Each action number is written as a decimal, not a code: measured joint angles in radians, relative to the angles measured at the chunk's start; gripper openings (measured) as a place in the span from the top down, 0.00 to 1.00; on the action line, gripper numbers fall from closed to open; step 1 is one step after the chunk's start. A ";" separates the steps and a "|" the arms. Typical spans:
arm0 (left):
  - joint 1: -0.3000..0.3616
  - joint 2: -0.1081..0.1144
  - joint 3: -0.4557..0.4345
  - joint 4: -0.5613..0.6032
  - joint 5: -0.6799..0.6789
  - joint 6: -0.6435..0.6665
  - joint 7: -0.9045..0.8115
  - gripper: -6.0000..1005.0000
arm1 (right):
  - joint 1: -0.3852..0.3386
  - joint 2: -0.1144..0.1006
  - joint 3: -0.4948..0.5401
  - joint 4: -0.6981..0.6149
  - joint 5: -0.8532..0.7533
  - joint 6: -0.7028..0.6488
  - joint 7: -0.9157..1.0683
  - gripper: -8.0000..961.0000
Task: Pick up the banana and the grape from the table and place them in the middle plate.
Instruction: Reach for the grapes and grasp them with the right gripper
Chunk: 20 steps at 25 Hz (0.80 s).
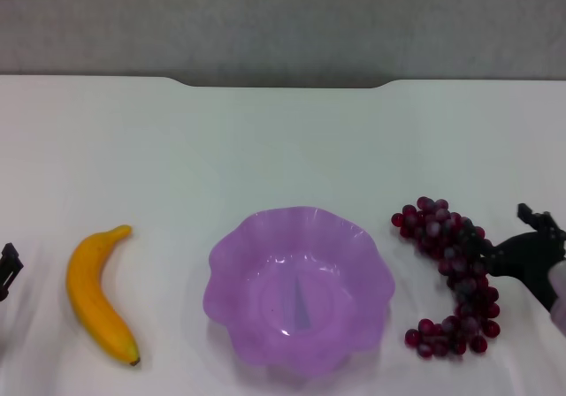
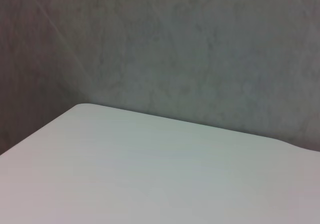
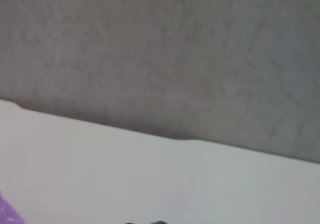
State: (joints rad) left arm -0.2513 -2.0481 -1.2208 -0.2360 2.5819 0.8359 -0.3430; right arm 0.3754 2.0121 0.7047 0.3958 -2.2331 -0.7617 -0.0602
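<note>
The right pincer [image 1: 495, 256] reaches in from the right edge of the head view and sits against the right side of the grapes [image 1: 449, 275], its dark fingers [image 1: 533, 222] spread, one tip near the middle of the bunch and another raised farther back; it is wide open and has not closed on any of the fruit. The grapes lie on the white tabletop [image 1: 283, 140] just to the right of the plate [image 1: 299, 286], a long dark red cluster running from its far end near the plate's upper right rim down to a small curl of berries at the near end, close to the plate but apart from it. The plate, a translucent purple dish with a wavy rim, stands in the middle of the near part of the tabletop and holds nothing. To the left of the plate, well apart from it, the banana [image 1: 97, 292] lies flat, curved, its dark tip pointing toward the near edge. Farther left of the banana, the left pincer [image 1: 7, 270] shows only as a small dark piece at the frame edge, so its opening cannot be told. The right wrist view catches a sliver of the plate [image 3: 6, 211] in its corner, the tabletop [image 3: 150, 179] and a grey wall [image 3: 160, 49]; the left wrist view shows only a tabletop [image 2: 150, 174] corner and the wall [image 2: 175, 44].
</note>
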 joint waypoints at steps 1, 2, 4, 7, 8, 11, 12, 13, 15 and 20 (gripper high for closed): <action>0.000 0.001 0.000 0.001 0.000 0.000 0.000 0.16 | 0.004 -0.004 0.004 0.025 -0.001 0.032 0.000 0.07; 0.000 0.001 0.000 0.001 0.000 0.000 0.002 0.16 | 0.004 -0.004 0.004 0.025 -0.001 0.032 0.000 0.07; 0.000 0.001 0.000 0.002 -0.002 0.000 0.008 0.16 | 0.006 -0.008 0.006 0.045 -0.001 0.064 0.000 0.07; -0.005 0.001 0.000 0.002 -0.004 0.000 0.013 0.16 | 0.011 -0.008 0.007 0.059 -0.006 0.101 -0.001 0.07; -0.007 0.001 0.000 0.002 -0.005 0.000 0.013 0.16 | 0.010 -0.007 0.007 0.064 -0.008 0.113 -0.002 0.07; -0.012 0.001 -0.002 -0.006 -0.007 0.000 0.013 0.16 | -0.004 -0.002 0.000 0.075 -0.008 0.138 -0.008 0.07; -0.012 0.001 -0.002 -0.012 -0.007 0.000 0.013 0.16 | -0.008 -0.002 -0.003 0.074 -0.008 0.141 -0.008 0.07; -0.012 0.001 -0.002 -0.016 -0.007 0.001 0.012 0.16 | -0.010 -0.001 -0.004 0.072 -0.008 0.147 -0.008 0.07; -0.012 0.001 -0.002 -0.019 -0.007 0.001 0.012 0.16 | -0.011 -0.001 -0.005 0.072 -0.007 0.162 -0.007 0.07; -0.011 0.002 -0.002 -0.019 -0.008 0.001 0.011 0.16 | -0.012 0.002 -0.005 0.070 -0.003 0.176 -0.006 0.07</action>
State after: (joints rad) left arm -0.2627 -2.0465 -1.2225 -0.2546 2.5742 0.8372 -0.3315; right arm 0.3636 2.0141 0.6996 0.4661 -2.2362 -0.5857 -0.0659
